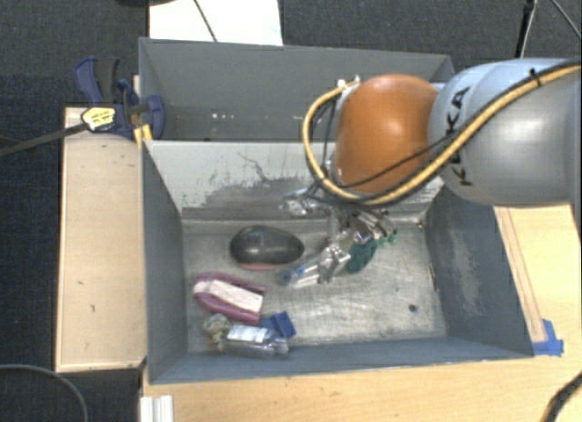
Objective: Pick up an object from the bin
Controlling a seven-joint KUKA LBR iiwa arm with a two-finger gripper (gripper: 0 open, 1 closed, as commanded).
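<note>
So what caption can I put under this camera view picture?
Robot gripper low in the grey metal bin, beside a dark oval lump, with a pink-and-white block lower left.

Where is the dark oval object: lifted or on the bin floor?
Resting: the dark oval object lies on the bin floor, left of the gripper.

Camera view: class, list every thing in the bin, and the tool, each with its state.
Tool: down in the bin's middle, close over the floor.
Dark oval lump: lying flat, left of the tool, apart from it.
Pink and white block: lying at front left, untouched.
Clear and blue thing: lying in the front left corner.
Small silver and blue piece: on the floor at the tool's tip; gripped or not, cannot tell.
</note>
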